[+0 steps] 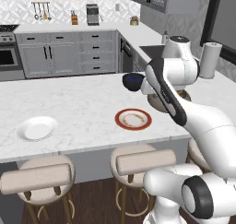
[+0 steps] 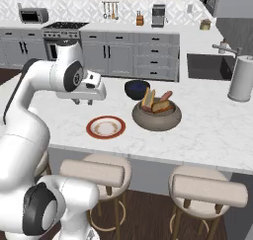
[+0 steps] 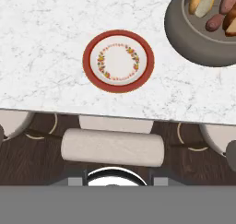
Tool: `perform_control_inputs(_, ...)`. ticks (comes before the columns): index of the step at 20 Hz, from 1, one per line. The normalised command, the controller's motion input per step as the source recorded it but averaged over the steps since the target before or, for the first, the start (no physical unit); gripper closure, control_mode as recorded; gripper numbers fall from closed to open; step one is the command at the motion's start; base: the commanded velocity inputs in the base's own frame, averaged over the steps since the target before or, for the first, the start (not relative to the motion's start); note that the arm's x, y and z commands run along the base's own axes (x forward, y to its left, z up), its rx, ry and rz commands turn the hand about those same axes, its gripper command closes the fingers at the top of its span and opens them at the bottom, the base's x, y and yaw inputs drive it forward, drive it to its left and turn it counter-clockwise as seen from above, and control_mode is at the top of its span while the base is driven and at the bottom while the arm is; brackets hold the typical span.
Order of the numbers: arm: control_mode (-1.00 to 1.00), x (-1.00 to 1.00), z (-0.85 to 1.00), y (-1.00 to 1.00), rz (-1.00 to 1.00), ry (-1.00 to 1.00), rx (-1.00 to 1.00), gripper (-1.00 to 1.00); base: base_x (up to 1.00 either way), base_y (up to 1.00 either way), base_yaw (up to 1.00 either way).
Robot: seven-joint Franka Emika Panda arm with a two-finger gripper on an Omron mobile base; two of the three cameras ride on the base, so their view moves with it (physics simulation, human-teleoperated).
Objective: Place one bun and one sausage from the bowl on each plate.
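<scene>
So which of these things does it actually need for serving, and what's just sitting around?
Needed: red-rimmed plate, white plate, grey bowl holding buns and sausages.
Lying about: dark blue bowl, paper towel roll, stools.

Red-rimmed plate (image 3: 118,61) lies bare beside the grey bowl (image 3: 193,43) of buns and sausages.
</scene>
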Motion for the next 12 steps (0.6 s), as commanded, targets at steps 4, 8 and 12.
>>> perform_control_inputs(4,-1.0,0.04,0.0,-0.25,-0.04,0.0,0.01,-1.0,0.0,0.0,0.0)
perform_control_inputs(8,-1.0,0.53,0.0,-0.94,-0.19,0.01,0.02,-1.0,0.0,0.0,0.0)
perform_control_inputs(12,-1.0,0.85,0.0,-0.99,-0.25,0.03,0.0,-1.0,0.0,0.0,0.0)
